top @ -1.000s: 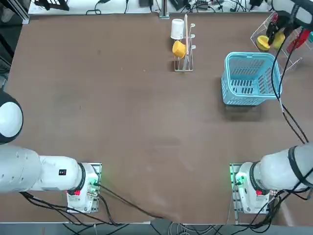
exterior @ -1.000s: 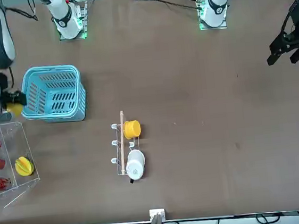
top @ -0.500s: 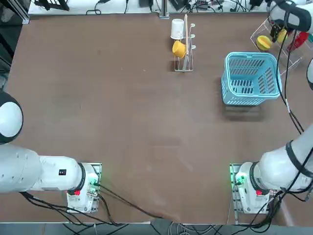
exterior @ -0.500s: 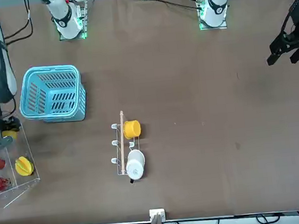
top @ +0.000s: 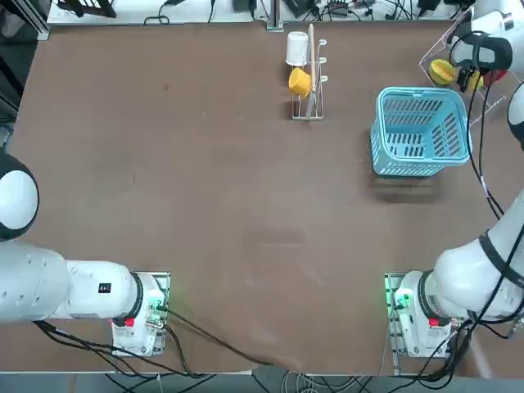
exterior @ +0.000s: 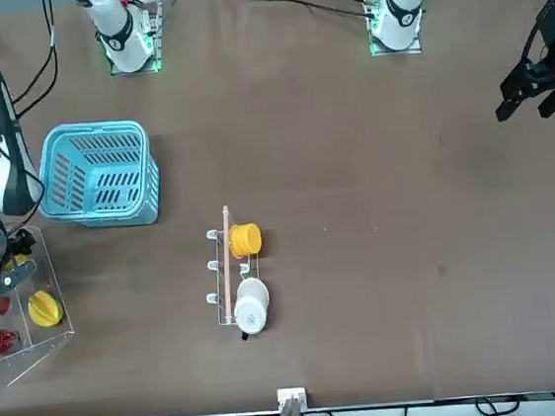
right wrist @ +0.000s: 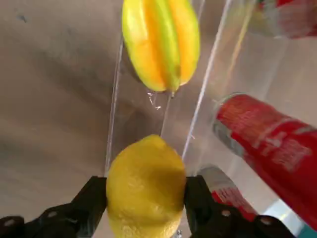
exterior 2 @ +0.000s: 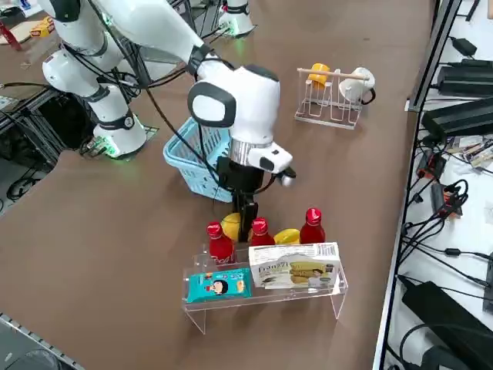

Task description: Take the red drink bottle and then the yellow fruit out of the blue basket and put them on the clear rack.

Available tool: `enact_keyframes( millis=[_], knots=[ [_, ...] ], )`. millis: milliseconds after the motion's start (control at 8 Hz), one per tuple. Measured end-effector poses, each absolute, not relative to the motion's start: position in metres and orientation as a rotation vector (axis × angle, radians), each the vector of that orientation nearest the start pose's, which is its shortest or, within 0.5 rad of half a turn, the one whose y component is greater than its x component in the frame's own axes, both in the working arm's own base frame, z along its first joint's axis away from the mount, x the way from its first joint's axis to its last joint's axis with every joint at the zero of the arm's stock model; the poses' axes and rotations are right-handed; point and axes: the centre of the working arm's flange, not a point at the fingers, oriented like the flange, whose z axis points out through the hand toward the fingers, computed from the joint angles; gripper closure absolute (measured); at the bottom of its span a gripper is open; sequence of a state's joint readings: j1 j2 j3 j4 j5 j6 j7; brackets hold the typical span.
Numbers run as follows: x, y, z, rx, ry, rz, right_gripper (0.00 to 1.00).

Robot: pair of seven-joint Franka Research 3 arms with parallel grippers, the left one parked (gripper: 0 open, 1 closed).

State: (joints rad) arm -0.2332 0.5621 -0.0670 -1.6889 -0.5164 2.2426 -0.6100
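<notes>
My right gripper (right wrist: 146,198) is shut on the yellow fruit (right wrist: 146,186), a small lemon, and hangs low over the clear rack (exterior 2: 266,297). From the right side, the gripper (exterior 2: 245,222) points down among the red bottles, with the lemon (exterior 2: 231,226) beside one. Three red bottles (exterior 2: 218,240) (exterior 2: 259,231) (exterior 2: 312,225) stand on the rack; I cannot tell which is the red drink bottle. The blue basket (top: 422,92) sits just before the rack and looks empty. In the top view the gripper (top: 473,74) is at the rack's near edge.
A flatter ribbed yellow fruit (right wrist: 161,44) lies on the rack beside the lemon, also seen as the yellow fruit (exterior: 44,309) from the front. A wire cup stand (top: 309,78) with a white and a yellow-orange cup stands left of the basket. Two packets (exterior 2: 293,271) lean on the rack's front.
The right gripper has carried the lemon from beside the basket's far rim over to the rack and lowered it among the red bottles. Its grip stays the same.
</notes>
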Motion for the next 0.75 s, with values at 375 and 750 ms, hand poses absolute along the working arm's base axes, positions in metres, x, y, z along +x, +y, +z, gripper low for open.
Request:
enact_keyframes(
  millis=[375, 750],
  knots=[
    [0.644, -0.211, 0.239, -3.292, -1.171, 0.405, 0.14],
    [0.641, -0.215, 0.225, -3.281, -1.168, 0.419, 0.14]
  ],
)
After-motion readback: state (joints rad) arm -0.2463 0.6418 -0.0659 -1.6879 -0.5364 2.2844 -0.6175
